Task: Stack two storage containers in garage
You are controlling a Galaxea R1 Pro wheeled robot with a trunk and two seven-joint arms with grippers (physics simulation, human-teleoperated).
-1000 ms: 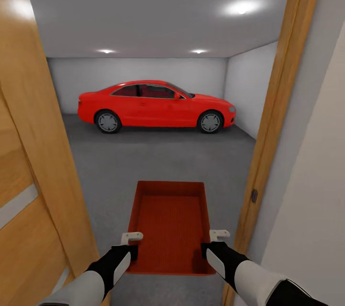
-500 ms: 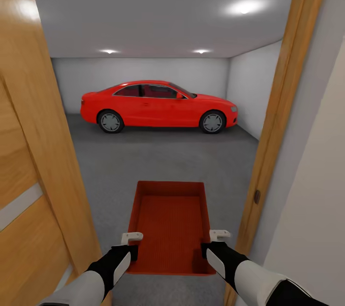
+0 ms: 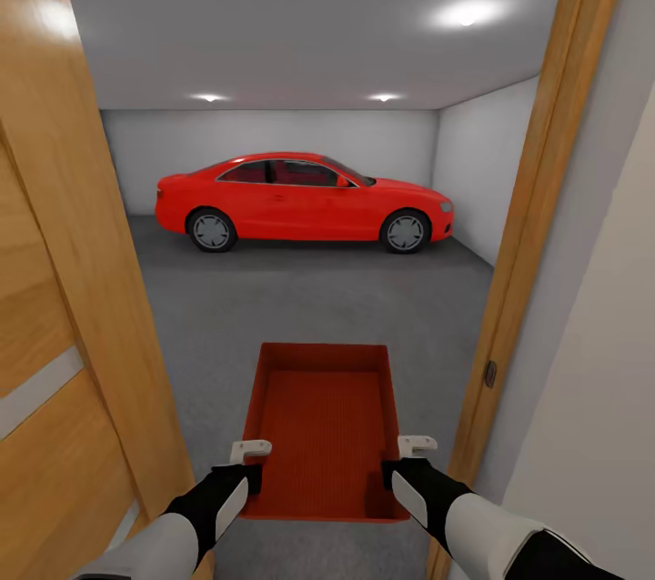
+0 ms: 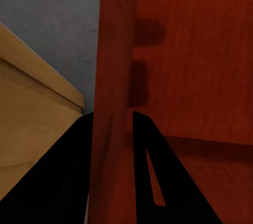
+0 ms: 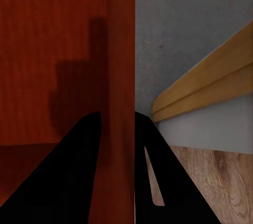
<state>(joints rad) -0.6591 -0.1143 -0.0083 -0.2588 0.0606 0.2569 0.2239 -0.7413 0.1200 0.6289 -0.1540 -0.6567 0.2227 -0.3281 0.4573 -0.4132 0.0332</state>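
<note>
Garage point(image 3: 273, 144) beyond wooden doorway, red car point(image 3: 302, 201) ahead, rectangular orange-red bin point(image 3: 324, 425) nearer than car, left gripper point(image 3: 244, 464) and right gripper point(image 3: 407, 460) jaws clamping its side walls.

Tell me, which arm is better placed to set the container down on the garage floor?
Neither alone: the left gripper and right gripper each clamp one side wall of the container, so both must lower it together onto the floor.

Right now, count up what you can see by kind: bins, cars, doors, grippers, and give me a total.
Orange-red bin: 1
Red car: 1
Wooden door: 1
Grippers: 2, left gripper and right gripper, each clamped on a side wall of the bin
Total: 5
</note>
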